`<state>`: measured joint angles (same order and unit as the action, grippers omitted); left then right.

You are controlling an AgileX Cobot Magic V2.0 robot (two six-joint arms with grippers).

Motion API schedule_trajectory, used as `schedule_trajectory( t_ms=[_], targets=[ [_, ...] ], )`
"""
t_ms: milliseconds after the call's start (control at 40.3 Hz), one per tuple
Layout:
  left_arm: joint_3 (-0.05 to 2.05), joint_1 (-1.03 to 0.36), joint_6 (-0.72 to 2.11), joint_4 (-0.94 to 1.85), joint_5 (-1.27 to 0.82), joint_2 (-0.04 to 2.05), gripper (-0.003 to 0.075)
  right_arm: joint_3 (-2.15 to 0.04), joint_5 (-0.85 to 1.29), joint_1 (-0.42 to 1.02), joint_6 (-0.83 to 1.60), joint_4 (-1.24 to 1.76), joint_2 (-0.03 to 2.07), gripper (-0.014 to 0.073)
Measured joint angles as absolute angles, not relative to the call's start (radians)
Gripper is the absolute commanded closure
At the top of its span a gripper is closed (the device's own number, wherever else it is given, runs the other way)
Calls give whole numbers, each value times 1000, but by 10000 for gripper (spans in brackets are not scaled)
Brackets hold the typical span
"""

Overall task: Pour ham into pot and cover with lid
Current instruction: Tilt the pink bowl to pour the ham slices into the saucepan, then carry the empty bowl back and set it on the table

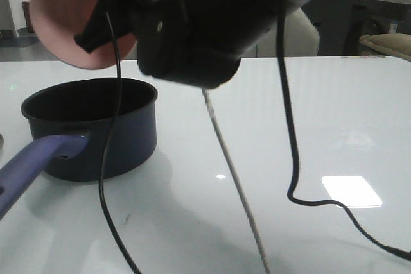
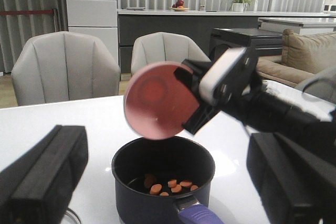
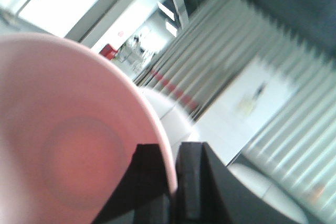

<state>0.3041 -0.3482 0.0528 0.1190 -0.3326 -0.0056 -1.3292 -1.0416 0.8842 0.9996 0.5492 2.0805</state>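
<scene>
The bowl (image 2: 156,99) is held tipped on its side above the pot (image 1: 96,126), its rim pinched between the fingers (image 3: 157,182) of the right gripper (image 3: 172,187), which are clamped on it. In the left wrist view the bowl's open inside is turned toward the camera, just over the far edge of the pot. In the right wrist view the bowl's inside is seen bare, with no chunks in it. The ham (image 2: 170,186) is seen lying on the floor of the pot, toward the side where the handle (image 1: 35,162) is joined. The pot is set on the table (image 1: 321,139), its handle pointed toward the robot. The fingers (image 2: 44,169) of the left gripper (image 2: 168,182) are held wide apart, on the near side of the pot, with nothing between them. The lid cannot be made out clearly in any view. A cable (image 1: 290,158) hangs from the robot's arm in front of the camera.
</scene>
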Motion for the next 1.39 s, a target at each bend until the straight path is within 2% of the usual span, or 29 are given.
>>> schedule_trajectory(
  t_ms=[99,199,422,720,894,1043,1192,1391],
  targets=[
    [304,-348,53,119,-333,-6,64,-1329,-893,884,887,618,2001,459],
    [304,-348,53,119,-333,-6,64,-1329,-652,882,819,657,1920,459],
    [304,-348,53,119,-333,-6,64,-1329,-168,852,794,763,1769,459],
    [304,-348,53,119,-333,-6,64,-1329,308,632,794,754,1656,459],
    [304,-348,53,119,-333,-6,64,-1329,509,478,736,615,1628,459],
    [304,-348,53,119,-333,-6,64,-1329,641,353,575,437,1626,459],
    [304,-348,53,119,-333,-6,64,-1329,704,270,452,326,1626,459],
    [304,-348,53,119,-333,-6,64,-1329,731,203,415,310,1669,459]
  ],
)
